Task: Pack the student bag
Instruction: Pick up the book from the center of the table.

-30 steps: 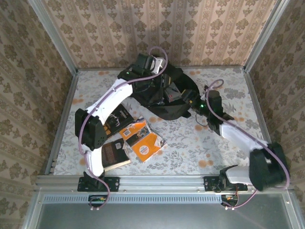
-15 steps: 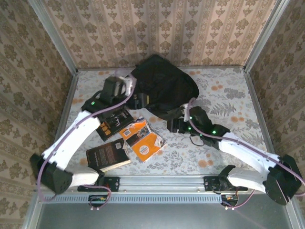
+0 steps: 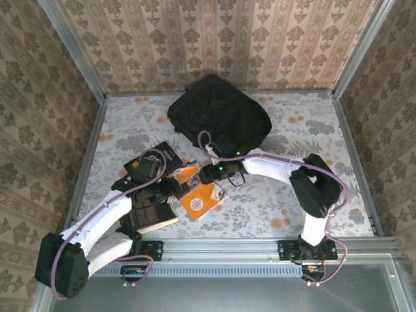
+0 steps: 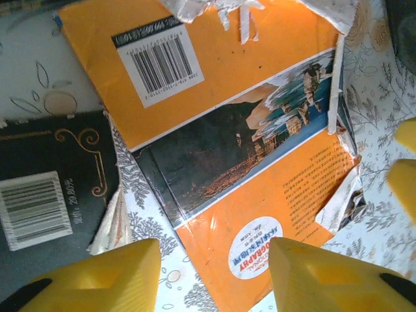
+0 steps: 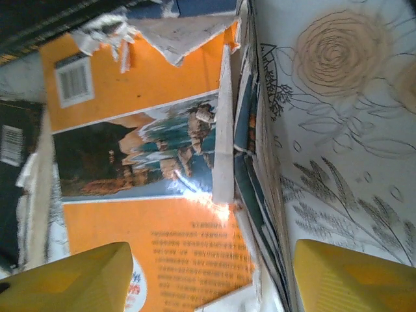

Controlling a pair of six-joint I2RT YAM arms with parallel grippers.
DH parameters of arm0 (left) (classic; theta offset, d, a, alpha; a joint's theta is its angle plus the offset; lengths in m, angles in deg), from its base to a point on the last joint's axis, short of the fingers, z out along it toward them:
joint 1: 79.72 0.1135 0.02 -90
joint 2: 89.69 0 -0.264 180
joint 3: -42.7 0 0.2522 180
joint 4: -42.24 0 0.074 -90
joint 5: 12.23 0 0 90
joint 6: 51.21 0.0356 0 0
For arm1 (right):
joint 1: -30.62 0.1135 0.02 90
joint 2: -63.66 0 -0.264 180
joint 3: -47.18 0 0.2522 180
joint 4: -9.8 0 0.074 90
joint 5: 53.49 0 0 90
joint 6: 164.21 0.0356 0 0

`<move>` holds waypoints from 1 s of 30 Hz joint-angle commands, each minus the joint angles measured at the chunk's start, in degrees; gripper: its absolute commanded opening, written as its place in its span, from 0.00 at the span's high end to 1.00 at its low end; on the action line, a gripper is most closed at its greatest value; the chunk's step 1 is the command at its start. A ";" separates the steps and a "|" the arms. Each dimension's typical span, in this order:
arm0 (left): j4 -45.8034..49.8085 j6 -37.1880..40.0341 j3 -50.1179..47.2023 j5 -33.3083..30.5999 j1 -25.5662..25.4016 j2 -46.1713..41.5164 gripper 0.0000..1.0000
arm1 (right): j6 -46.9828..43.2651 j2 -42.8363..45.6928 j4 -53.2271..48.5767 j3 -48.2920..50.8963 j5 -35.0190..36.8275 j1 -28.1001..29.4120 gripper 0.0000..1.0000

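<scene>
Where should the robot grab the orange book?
Probably the orange book by its long page edge, coming from the bare tablecloth side. It lies flat, a black book crowds its other side, and the pages there sit thick enough to pinch.

Left arm: white shell links, black joint housings, lilac cable looped alongside. Right arm was same white and black, lilac cable, small green lights near wrist. Left pincer, right pincer: fingers were bright yellow, blocky wedges.

Books before student bag
</scene>
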 commanded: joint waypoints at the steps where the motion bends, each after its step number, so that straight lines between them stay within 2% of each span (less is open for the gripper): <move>1: -5.52 -5.26 -2.20 0.33 -1.04 0.03 0.58 | -3.05 -5.18 -8.05 -6.00 -4.22 -0.37 0.35; 5: -5.71 -5.58 -3.60 -0.28 -1.19 1.75 0.67 | -3.78 -9.39 -12.06 -10.65 -2.52 -0.49 0.35; 11: -5.64 -4.70 -5.49 -1.18 -1.28 1.58 0.76 | -5.58 -13.11 -15.44 -14.28 2.11 -0.49 0.35; 23: 1.24 -2.57 -5.23 -3.28 -0.40 -2.59 0.96 | -6.26 -16.71 -16.56 -16.26 -1.71 -0.39 0.38; 30: 3.70 -2.51 -6.61 -4.04 0.39 -3.33 1.00 | -5.94 -17.71 -16.40 -16.96 -3.02 -0.38 0.39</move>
